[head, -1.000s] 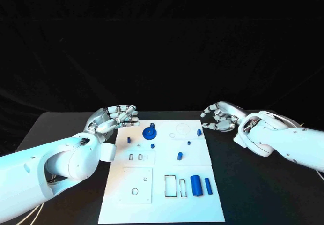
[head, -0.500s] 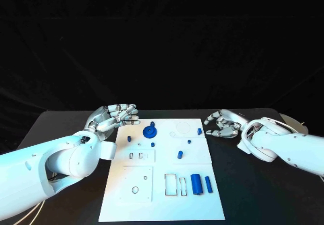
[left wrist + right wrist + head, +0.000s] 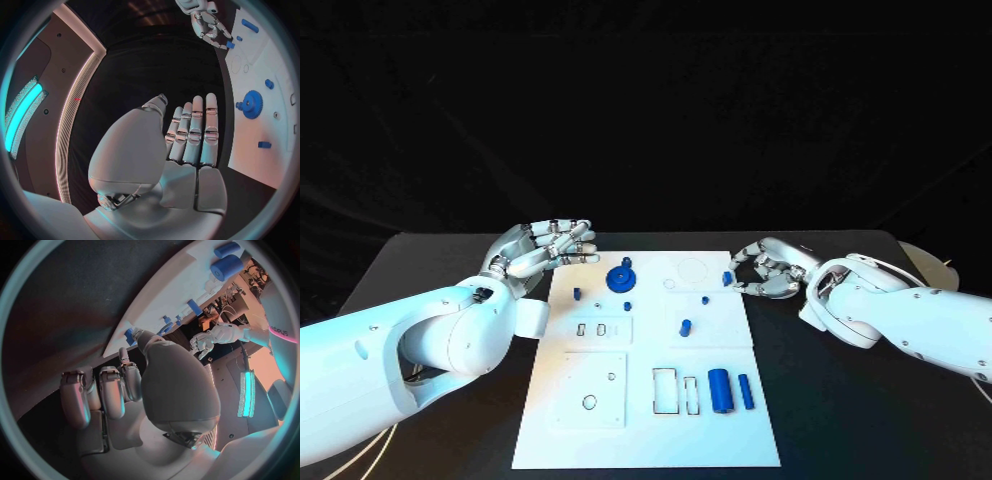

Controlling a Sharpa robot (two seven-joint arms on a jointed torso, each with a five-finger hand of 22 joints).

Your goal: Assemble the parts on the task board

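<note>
One peg (image 3: 728, 279) at the board's (image 3: 646, 440) far right edge sits at your right hand's (image 3: 769, 268) curled fingertips, grasp unconfirmed; a glancing touch could knock it off; left hand (image 3: 542, 247) hovers released, far left.

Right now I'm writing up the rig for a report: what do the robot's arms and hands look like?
Both arms are bulky, smooth, glossy white shells with rounded segments. Thin pale cables trail under the left arm. The left hand and right hand are silver metal, many-fingered, with dark-banded segmented fingers and a smooth domed back.
</note>
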